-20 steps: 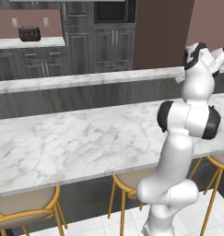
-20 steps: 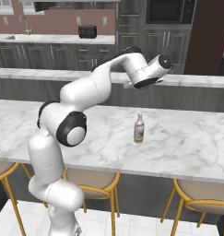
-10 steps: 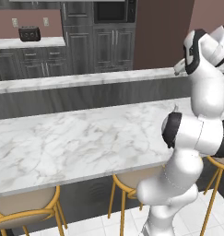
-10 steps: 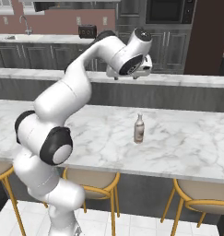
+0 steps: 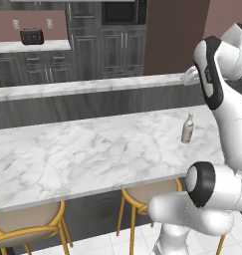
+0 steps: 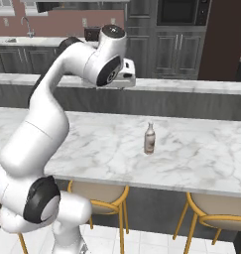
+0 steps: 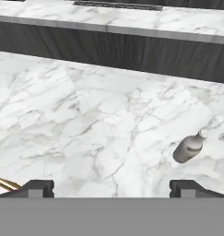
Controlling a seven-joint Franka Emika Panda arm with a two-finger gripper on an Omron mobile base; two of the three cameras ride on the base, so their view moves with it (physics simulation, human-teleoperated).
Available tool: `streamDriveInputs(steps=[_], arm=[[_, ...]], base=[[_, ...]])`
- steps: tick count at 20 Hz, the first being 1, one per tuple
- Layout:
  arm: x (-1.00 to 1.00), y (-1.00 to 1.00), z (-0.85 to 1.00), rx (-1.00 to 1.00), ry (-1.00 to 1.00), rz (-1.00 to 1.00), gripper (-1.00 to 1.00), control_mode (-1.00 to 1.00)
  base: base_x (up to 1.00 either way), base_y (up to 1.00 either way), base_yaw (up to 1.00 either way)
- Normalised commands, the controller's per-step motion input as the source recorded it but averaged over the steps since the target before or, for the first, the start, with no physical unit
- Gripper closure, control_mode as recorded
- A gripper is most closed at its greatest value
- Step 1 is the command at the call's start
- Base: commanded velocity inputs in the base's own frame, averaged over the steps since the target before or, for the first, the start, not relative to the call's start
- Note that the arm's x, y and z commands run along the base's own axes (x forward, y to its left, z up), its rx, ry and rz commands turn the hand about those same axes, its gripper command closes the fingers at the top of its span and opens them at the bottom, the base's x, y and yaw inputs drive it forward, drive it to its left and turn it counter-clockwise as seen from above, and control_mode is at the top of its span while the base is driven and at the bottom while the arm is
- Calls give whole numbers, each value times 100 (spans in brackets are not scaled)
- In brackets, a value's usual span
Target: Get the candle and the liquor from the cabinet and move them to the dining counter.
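Nearest the base, the gold-legged stools (image 6: pixel 99 196) are tucked under the front edge of the dining counter (image 5: pixel 82 154). Above that marble top hangs the gripper (image 7: pixel 111 186), its two dark finger tips spread wide with only bare marble between them; it holds nothing.

A little farther in, the liquor (image 6: pixel 150 139) stands upright on the counter's lower surface, well apart from the gripper and off to its side in the hand view (image 7: pixel 191 146). In the left base view the same bottle (image 5: pixel 187 128) sits toward the right end of the top, short of the raised back ledge (image 5: pixel 87 87). The bottle seems settled, so I judge that half of the task done.

Beyond the ledge, across the kitchen, run the far worktop with a toaster (image 5: pixel 31 36) on it, low dark cupboards, and a tall unit with a built-in oven (image 6: pixel 184 12). On the far left of the right base view a tap (image 6: pixel 26 24) marks the sink worktop.

The candle is not on the part of the counter that I can see, and I cannot tell which of the far dark doors is the cabinet it sits in. What is left, as I read it: drive back to the cabinet, take out the candle, and set it on this counter, best placed clear of the bottle so nothing gets knocked over.
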Motion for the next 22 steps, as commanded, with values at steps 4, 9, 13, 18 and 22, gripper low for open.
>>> streamDriveInputs(steps=[4,9,13,18,22], arm=[[-100,70,12,-5,0,0,-100,-100],[-100,29,19,-1,0,-9,-100,-100],[-100,0,22,0,0,-21,-100,-100],[-100,4,8,0,-1,-18,-100,-100],[-95,24,14,0,-10,-1,-100,-100]], base=[[0,0,0],[0,0,0],[0,0,0],[0,0,0],[0,0,0]])
